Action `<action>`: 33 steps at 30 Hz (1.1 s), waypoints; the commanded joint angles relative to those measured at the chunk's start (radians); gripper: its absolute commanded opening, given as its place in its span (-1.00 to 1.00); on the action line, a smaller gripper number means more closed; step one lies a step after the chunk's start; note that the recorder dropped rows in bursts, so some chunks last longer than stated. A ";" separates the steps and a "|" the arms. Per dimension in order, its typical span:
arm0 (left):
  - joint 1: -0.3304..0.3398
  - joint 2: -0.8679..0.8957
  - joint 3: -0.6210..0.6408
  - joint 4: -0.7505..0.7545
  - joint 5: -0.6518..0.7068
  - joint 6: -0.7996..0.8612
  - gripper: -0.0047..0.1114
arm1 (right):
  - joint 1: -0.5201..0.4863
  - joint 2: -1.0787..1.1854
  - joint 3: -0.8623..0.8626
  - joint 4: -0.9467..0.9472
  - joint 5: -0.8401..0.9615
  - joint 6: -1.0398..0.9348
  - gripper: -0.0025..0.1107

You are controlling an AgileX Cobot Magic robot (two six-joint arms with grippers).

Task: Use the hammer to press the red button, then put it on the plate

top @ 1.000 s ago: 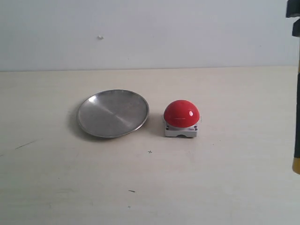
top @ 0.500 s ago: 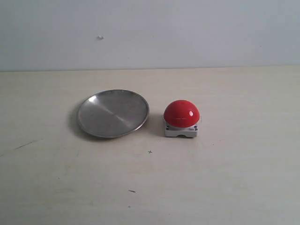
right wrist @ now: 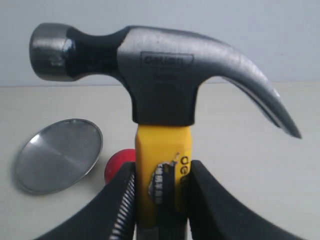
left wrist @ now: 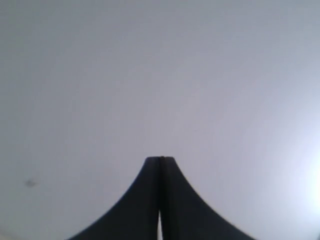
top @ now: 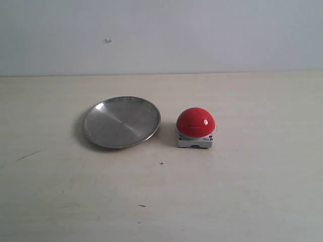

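Note:
In the right wrist view my right gripper (right wrist: 161, 172) is shut on the hammer (right wrist: 160, 80), gripping its yellow-and-black handle just below the dark steel head. Behind the handle a sliver of the red button (right wrist: 119, 162) shows, with the plate (right wrist: 57, 155) beside it. In the exterior view the plate (top: 121, 121) lies left of centre on the table and the red button (top: 195, 122) sits on its grey base just to the right of it. Neither arm nor the hammer shows there. My left gripper (left wrist: 160, 160) is shut, empty, facing a plain pale surface.
A pale wooden table (top: 252, 191) runs back to a plain grey-white wall (top: 202, 35). Small dark specks mark the table near the front.
One second ago the hammer's handle and the right arm showed at the exterior view's right edge. They left the frame half a second ago and stay out. Plate and button have not moved.

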 commanded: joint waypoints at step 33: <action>-0.749 1.716 -0.877 0.500 -0.445 0.202 0.01 | -0.003 -0.007 -0.007 0.020 -0.041 -0.043 -0.96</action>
